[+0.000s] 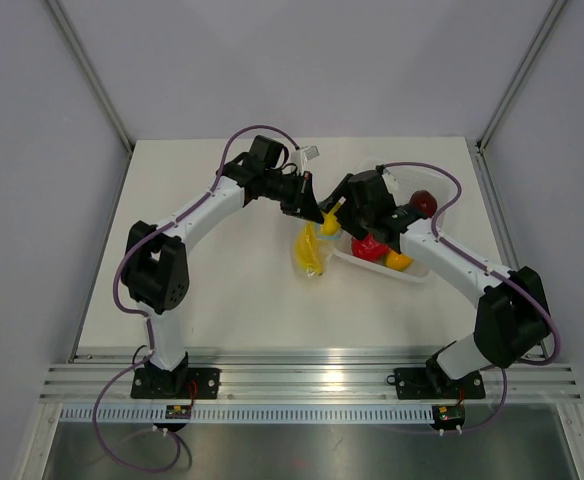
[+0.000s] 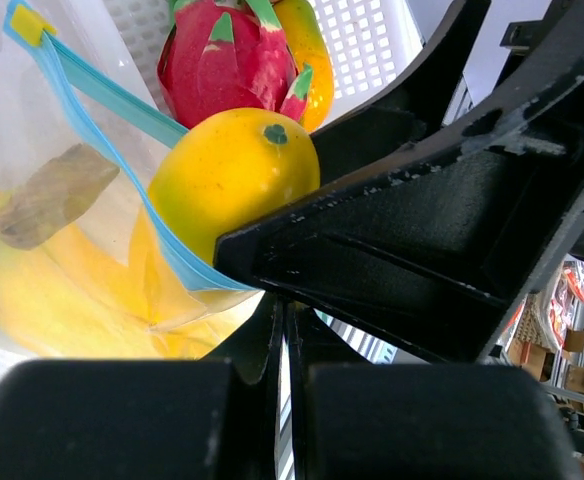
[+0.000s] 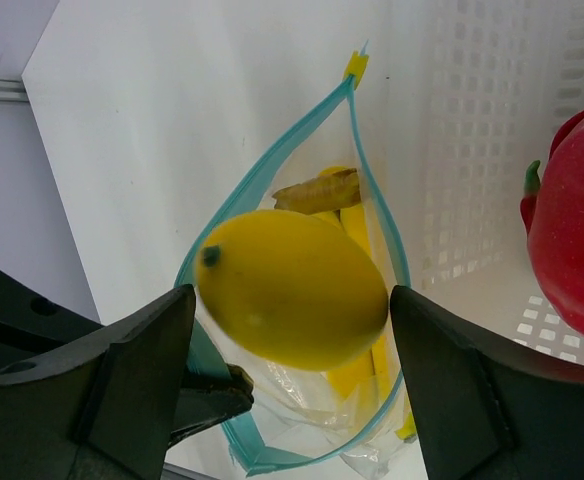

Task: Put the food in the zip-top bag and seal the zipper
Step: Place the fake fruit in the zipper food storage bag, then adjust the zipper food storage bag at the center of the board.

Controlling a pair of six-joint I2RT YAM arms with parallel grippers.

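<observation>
Leaving most of the banana (image 3: 358,224) in view, the lemon (image 3: 292,290) plugs the zip-top bag (image 3: 294,392)

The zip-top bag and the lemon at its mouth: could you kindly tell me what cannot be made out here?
Right wrist: whether the right tool presses the lemon or stands clear; the gaps are too tight to judge.
Right wrist: the dragon fruit, cut off by the right edge.
Top external: the mouth of the zip-top bag, covered by the left tool and the right one.
Left wrist: the tray's right part, blocked by the right arm.
</observation>
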